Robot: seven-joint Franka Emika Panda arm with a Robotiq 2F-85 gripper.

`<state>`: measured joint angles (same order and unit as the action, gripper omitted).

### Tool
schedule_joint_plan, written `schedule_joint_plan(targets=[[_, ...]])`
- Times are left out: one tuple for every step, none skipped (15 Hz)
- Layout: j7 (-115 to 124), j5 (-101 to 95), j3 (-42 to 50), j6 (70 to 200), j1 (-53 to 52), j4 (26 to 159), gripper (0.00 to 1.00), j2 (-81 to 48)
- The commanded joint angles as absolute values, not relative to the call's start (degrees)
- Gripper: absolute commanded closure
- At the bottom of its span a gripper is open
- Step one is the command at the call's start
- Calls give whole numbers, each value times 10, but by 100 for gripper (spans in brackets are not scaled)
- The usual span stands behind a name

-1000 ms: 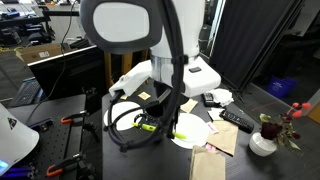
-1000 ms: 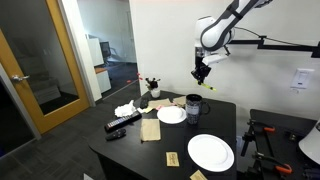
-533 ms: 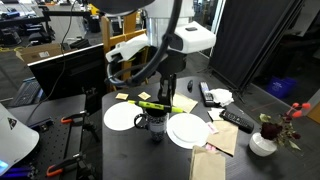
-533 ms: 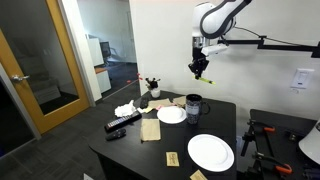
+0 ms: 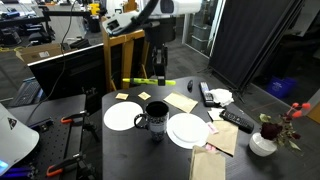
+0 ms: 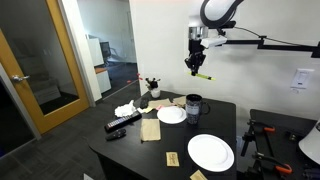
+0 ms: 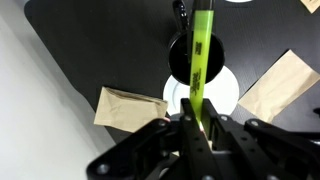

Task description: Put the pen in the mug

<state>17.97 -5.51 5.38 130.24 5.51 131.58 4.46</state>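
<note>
My gripper [image 5: 157,74] is shut on the yellow-green pen [image 5: 138,83] and holds it level, high above the table. It also shows in an exterior view [image 6: 196,65] with the pen [image 6: 203,75] under it. The dark mug [image 5: 155,118] stands upright on the black table between two white plates, below the gripper and apart from it; it also shows in an exterior view [image 6: 193,105]. In the wrist view the pen [image 7: 202,55] runs out from between the fingers [image 7: 195,125] and crosses over the mug [image 7: 180,58] far below.
White plates [image 5: 123,117] [image 5: 187,130] flank the mug. Brown paper pieces [image 5: 181,101] and black remotes [image 5: 237,120] lie on the table. A white vase with flowers [image 5: 263,143] stands near one table edge. A wall [image 6: 170,40] stands behind the arm.
The arm has risen with the pen to well above the mug. The mug, earlier hidden behind the arm in one exterior view, is now in view.
</note>
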Motion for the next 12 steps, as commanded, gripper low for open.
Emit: schedule_joint_plan(targets=[[174, -49, 32, 1265, 41, 1327, 97, 87], [176, -48, 25, 1259, 37, 1326, 97, 92], [176, -45, 18, 1254, 32, 1328, 97, 98], [178, -43, 11, 1250, 27, 1328, 97, 101], [180, -41, 4, 1247, 23, 1328, 97, 103], [179, -37, -2, 1245, 18, 1328, 97, 105], [180, -33, -7, 1244, 14, 1328, 97, 107], [178, -28, -12, 1241, 9, 1328, 97, 108], [180, -23, -17, 1241, 5, 1329, 97, 108], [180, -16, -22, 1241, -1, 1329, 97, 108], [184, -12, -26, 1242, -4, 1330, 97, 107], [186, -9, -32, 1244, -9, 1331, 97, 107]])
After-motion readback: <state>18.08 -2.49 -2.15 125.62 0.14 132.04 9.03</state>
